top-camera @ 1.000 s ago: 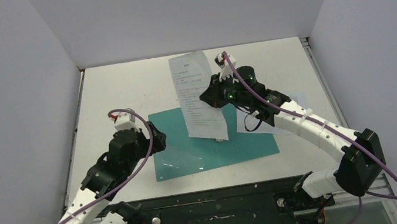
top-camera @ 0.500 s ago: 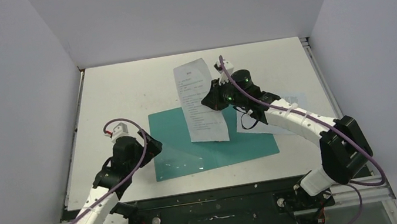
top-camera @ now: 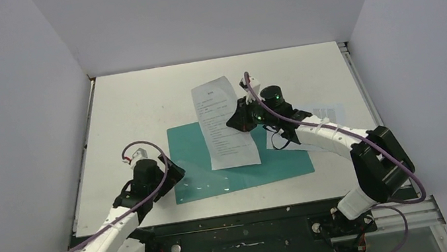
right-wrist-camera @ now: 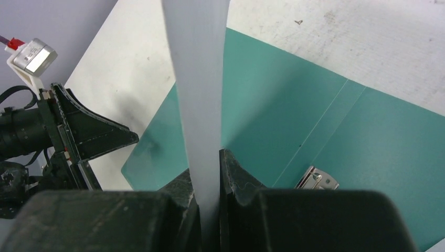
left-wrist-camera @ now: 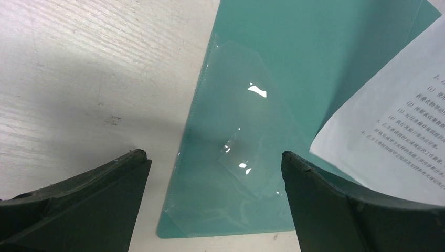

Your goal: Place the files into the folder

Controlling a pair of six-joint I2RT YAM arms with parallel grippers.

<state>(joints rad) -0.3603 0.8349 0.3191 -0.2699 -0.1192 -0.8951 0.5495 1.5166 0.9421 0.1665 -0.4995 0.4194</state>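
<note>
The left gripper (left-wrist-camera: 212,157) spreads its dark fingers wide apart, holding nothing, at the near left edge of the thin, glossy teal-green card folder (top-camera: 282,157), which lies open flat on the grainy white table (top-camera: 136,99). Beyond, the right gripper (right-wrist-camera: 207,168) pinches a limp white printed paper sheet (top-camera: 226,125) above it. Only the right wrist view shows the silver metal clip (right-wrist-camera: 316,178).
</note>
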